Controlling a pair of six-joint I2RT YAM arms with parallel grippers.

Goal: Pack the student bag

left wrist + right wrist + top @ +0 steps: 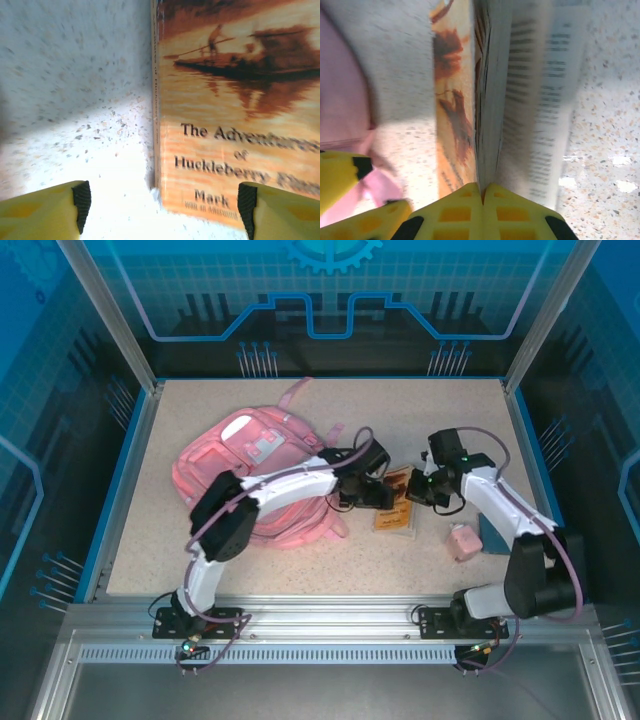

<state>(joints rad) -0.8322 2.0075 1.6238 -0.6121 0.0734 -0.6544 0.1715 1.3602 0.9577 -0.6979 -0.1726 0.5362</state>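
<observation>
**Task status.** Judged from the layout, packing is at an early stage.

- **Nearest the arm bases:** on the right side of the table [140, 550] lie a small pink object [462, 541] and a dark blue flat item [497, 532]. Both are outside the bag and neither is being touched.
- **Just beyond them:** a book [393, 508] (cover title: The Adventures of Huckleberry Finn) lies on the table between the two grippers, also outside the bag.
- **Farther back and to the left:** the student bag [225, 465] lies flat with its front pockets up and its straps toward the rear wall. Whether its main compartment is open cannot be told, and no item can be seen inside it.
- **Remaining work, as an estimate:** lift the book, place it in the bag, then deal with the loose items.

**Arm pose.**

- **Left arm:** the left arm [285, 488] rises from its base and reaches right across the near part of the bag. The left gripper [160, 212] points down at one long edge of the book. Its fingers are spread wide, one on the table side and one on the cover side, and they grip nothing.
- **Right arm:** the right arm [505, 505] bends at an elbow near the table's right edge and reaches left to the book. The right gripper [482, 197] has its fingers pressed together on a thin part of the book (cover or a few leaves, it cannot be told which). The pages fan open beyond the pinch.
</observation>
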